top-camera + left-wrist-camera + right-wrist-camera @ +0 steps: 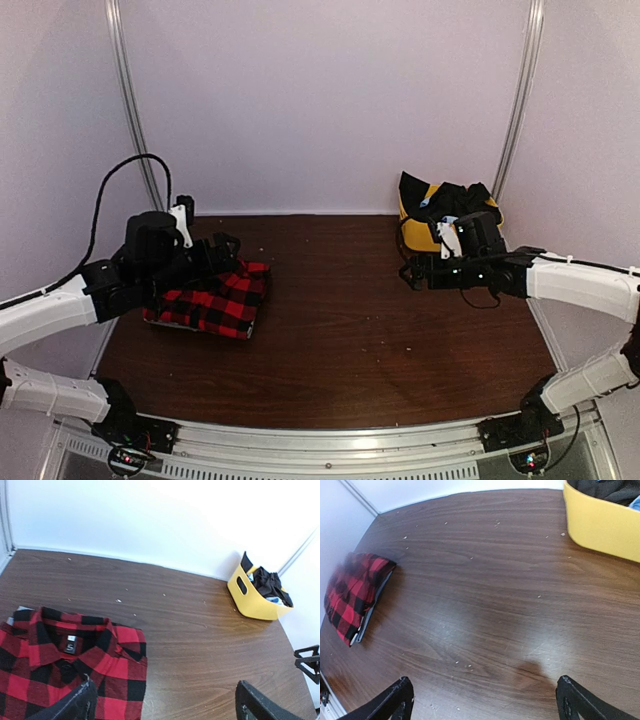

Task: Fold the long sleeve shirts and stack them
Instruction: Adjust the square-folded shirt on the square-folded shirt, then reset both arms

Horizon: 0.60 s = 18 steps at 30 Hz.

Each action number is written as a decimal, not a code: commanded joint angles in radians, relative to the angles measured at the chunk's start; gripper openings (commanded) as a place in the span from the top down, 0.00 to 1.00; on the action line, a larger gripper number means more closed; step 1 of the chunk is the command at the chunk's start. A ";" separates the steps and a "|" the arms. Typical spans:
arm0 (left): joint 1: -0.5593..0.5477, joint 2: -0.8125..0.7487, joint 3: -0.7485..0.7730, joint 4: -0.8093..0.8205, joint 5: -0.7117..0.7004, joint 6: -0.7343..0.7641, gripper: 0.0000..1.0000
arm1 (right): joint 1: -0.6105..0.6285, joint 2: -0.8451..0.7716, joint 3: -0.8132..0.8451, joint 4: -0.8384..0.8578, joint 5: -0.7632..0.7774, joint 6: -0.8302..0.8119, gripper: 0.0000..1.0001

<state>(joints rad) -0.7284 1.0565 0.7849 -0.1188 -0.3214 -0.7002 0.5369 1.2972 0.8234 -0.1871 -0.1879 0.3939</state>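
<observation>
A folded red-and-black check flannel shirt (215,300) (65,665) (352,587) lies at the table's left side, collar and white neck label up. A thin grey layer (368,617) shows under its edge; I cannot tell whether it is the grey shirt. My left gripper (222,256) (167,707) hovers over the flannel's right edge, jaws wide open and empty; one fingertip (75,700) is above the cloth. My right gripper (408,272) (485,705) hangs open over bare wood at the right, holding nothing.
A yellow plastic bin (412,236) (255,605) (600,527) with dark clothes in it stands at the back right corner, just behind my right wrist. White walls and metal rails close in the brown wooden table (340,330).
</observation>
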 commanded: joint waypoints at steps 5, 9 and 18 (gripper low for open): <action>0.007 -0.240 0.001 -0.065 -0.273 0.107 0.02 | -0.023 -0.151 0.105 -0.161 0.356 -0.066 0.00; 0.009 -0.315 0.016 0.000 -0.244 0.277 0.02 | -0.027 -0.200 0.149 -0.198 0.375 -0.146 0.00; 0.009 -0.118 0.209 -0.122 -0.251 0.460 0.02 | -0.028 -0.337 0.205 -0.201 0.389 -0.202 0.00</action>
<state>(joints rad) -0.7254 0.8581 0.9463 -0.2028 -0.5575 -0.3450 0.5152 1.0252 0.9981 -0.3771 0.1600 0.2222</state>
